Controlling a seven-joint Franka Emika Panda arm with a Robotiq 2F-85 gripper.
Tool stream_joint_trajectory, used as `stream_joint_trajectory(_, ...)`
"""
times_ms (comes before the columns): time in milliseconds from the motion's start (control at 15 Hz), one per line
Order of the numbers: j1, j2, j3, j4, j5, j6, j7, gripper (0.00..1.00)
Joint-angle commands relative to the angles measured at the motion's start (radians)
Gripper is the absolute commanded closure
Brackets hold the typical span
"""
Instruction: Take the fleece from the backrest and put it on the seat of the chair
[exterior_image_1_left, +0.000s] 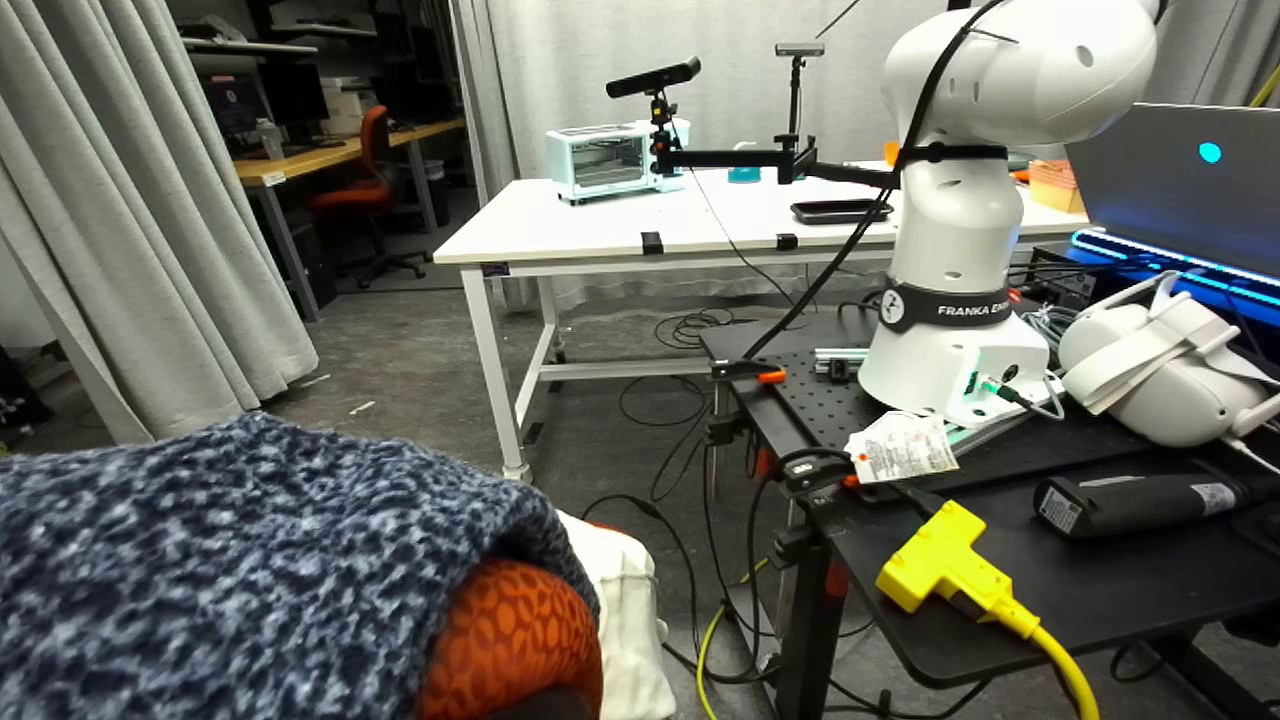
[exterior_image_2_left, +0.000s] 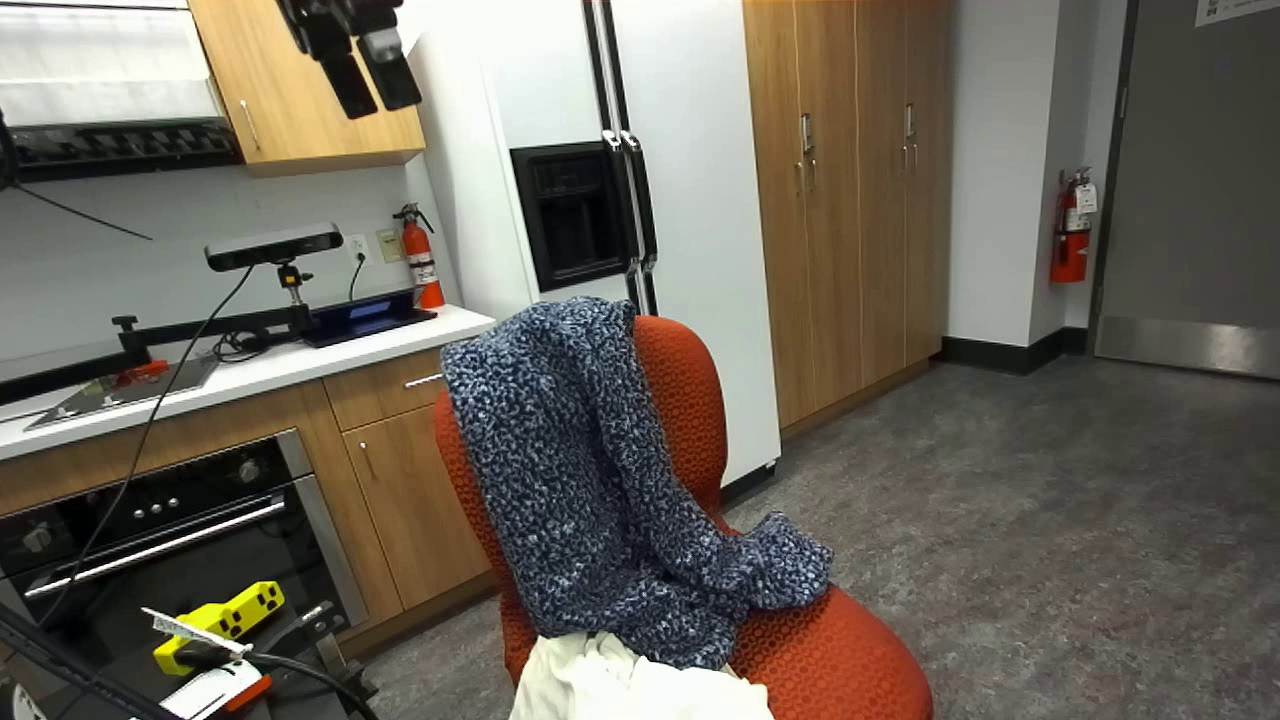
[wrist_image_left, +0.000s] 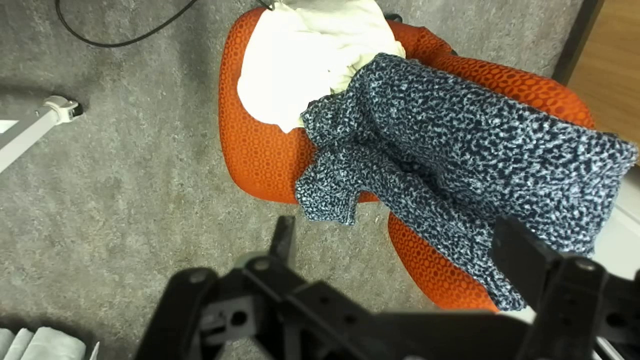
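- The black, two-fingered hand (wrist_image_left: 395, 222) is spread wide with nothing between its fingers; it hangs in the air, touching nothing.
- Below the hand, well apart from it, is the large, fuzzy, dark navy fleece mottled with grey-white (exterior_image_2_left: 560, 450). It drapes over the broad, rounded backrest of rust-orange patterned fabric (exterior_image_2_left: 685, 390) and runs down its front, its lower end lying on the rust-orange upholstered seat (wrist_image_left: 265, 165).
- Farther out beneath the hand, that seat of the rust-orange chair (exterior_image_2_left: 830, 655) also bears a crumpled cream-white cloth (wrist_image_left: 300, 65), touching the fleece's lower end.
- Step in hand, as I judge it: the approach, before any grasp; the main part of the fleece has yet to leave the backrest.
- Next, I'd say, the hand must come down to the fold over the backrest's top, close on a deep bunch rather than a shallow pinch, lift until the fleece clears the top, then carry it forward and lower it onto the seat, without dragging the cream-white cloth along.
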Motion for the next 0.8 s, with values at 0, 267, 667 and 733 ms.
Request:
stream_joint_trajectory(0, -0.013, 0.014, 0.01, 0.018, -0.013, -0.037, -0.033, 0.0)
stream_joint_trajectory(267, -0.012, 0.028, 0.012, 0.032, -0.026, -0.084, -0.045, 0.0)
stream_joint_trajectory(667, -0.004, 0.181, -0.018, -0.002, -0.078, 0.017, -0.098, 0.0)
stream_joint_trajectory(733, -0.008, 0.191, -0.025, -0.009, -0.093, 0.037, -0.107, 0.0)
